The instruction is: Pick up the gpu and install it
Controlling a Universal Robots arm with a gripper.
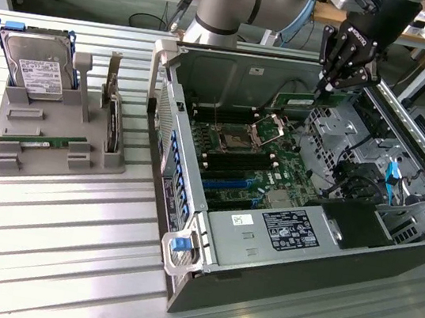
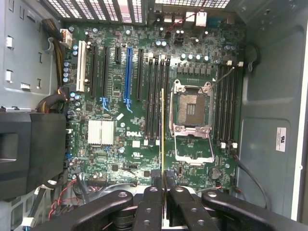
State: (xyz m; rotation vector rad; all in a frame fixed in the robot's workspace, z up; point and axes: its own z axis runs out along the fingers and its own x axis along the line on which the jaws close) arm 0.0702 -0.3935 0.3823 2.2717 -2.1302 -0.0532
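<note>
My gripper hangs over the far side of the open computer case, shut on a memory module, a thin green circuit-board stick that juts out from the fingers towards the exterior view's left. In the wrist view the memory module shows edge-on as a narrow yellowish line between the black fingertips of the gripper. It hovers above the green motherboard, lined up along the long black memory slots beside the CPU socket.
A grey holder on the slatted table carries a silver hard drive, a dark card standing on edge and another green stick. Case walls, a black shroud, cables and a drive cage surround the board.
</note>
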